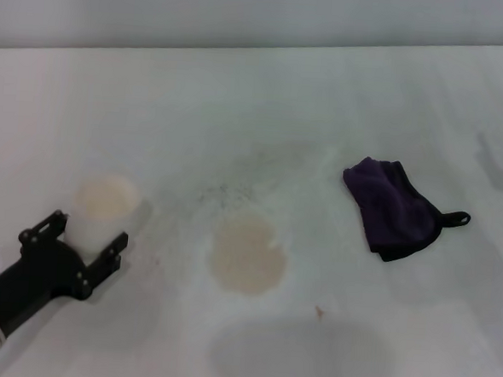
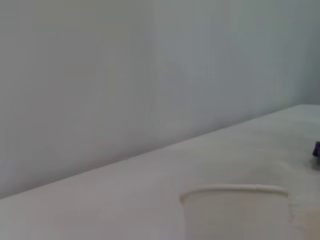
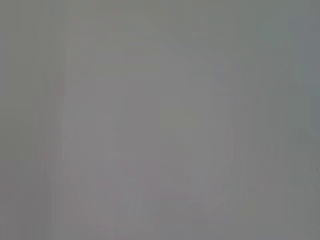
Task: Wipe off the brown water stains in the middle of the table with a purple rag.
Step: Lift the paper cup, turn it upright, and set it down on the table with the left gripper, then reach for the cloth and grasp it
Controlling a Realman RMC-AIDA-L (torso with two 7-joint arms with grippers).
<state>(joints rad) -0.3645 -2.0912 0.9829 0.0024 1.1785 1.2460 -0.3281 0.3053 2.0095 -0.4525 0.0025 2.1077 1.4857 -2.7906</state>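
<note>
The brown water stains (image 1: 247,255) form a pale tan blotch in the middle of the white table (image 1: 265,112). To their right lies the purple rag (image 1: 394,208), crumpled, its black loop pointing right; a sliver of the rag (image 2: 316,149) shows at the edge of the left wrist view. My left gripper (image 1: 91,230) is at the near left of the table, right at a white paper cup (image 1: 105,207). The cup (image 2: 235,212) stands upright close in front of the left wrist camera. My right gripper is out of view; the right wrist view shows only blank grey.
A tiny brown speck (image 1: 318,311) lies near the stains on the near side. A grey wall (image 1: 245,13) runs behind the table's far edge. Grey shadow patches fall on the near table and at the far right.
</note>
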